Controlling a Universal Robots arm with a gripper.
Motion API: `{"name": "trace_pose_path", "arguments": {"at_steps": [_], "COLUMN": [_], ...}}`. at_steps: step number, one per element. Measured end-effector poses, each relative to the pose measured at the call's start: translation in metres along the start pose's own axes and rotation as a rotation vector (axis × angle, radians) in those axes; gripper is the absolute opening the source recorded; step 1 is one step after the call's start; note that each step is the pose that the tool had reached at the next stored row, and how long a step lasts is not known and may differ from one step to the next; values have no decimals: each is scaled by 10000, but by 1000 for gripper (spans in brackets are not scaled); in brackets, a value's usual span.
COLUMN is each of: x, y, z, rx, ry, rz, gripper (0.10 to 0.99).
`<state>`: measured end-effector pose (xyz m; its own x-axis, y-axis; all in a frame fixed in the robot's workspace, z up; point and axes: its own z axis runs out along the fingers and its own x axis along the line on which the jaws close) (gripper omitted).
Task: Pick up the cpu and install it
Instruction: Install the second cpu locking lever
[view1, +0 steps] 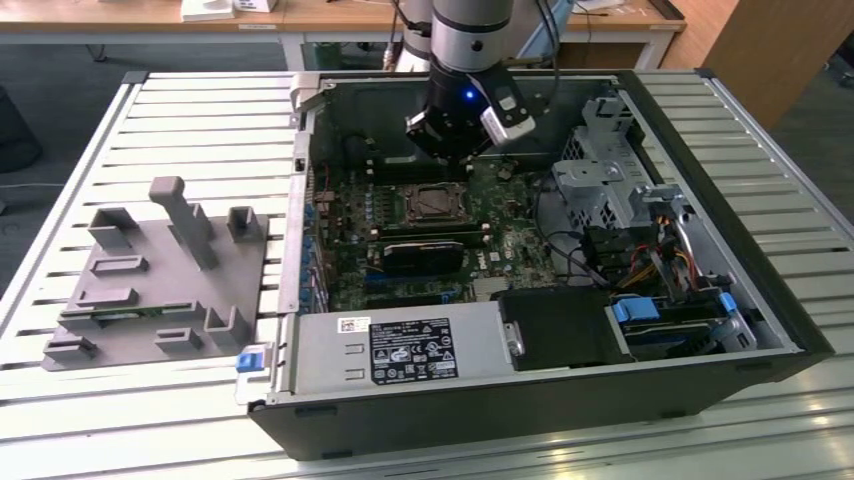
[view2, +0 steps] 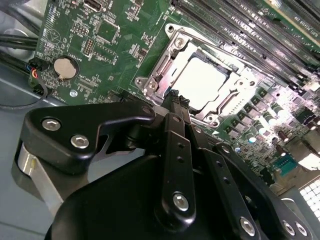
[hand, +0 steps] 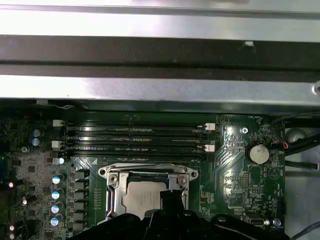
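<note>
We hover gripper (view1: 451, 150) inside open PC case (view1: 747, 300), just above motherboard (view1: 507, 250). Cpu (view2: 202, 82) sits flat in socket (view2: 172, 47) directly below jaws, silvery lid up, metal frame around it, so we judge chip already seated, not carried. Jaws look drawn close together, nothing between them. RAM slots (hand: 135, 137) just beyond socket, coin battery (hand: 257, 152) off to side. Grey fixture plate (view1: 147, 290) well away on worktop (view1: 200, 110).

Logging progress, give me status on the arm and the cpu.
Gripper over the socket, jaws together, holding nothing. Cpu seated in socket. Nothing in the way.
</note>
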<state>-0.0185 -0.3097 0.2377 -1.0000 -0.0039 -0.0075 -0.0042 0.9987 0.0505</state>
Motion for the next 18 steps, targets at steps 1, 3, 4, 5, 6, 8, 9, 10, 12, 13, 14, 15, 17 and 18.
{"name": "trace_pose_path", "arguments": {"at_steps": [1,3,4,5,6,8,9,10,12,13,14,15,17,18], "x": [0,1,1,0,0,0,-1,-1,-1,-1,-1,-1,-1,0], "y": [-5,-12,-12,-12,-11,-9,-7,-6,-10,-18,-35,-60,-110,-131], "z": [0,-3,-10,-22,-37,-84,-113,-141,-167,-168,-169,-170,-173,-174], "rx": [0,1,2,1,0,1,0,1,0,-1,0,0,1,1], "ry": [0,0,1,1,-1,0,0,0,0,0,-1,0,0,0], "rz": [0,2,2,2,0,1,1,1,-1,-1,0,1,0,0], "gripper": [106,106,106,106,106,106,106,106,106,106,106,106,106,106]}}
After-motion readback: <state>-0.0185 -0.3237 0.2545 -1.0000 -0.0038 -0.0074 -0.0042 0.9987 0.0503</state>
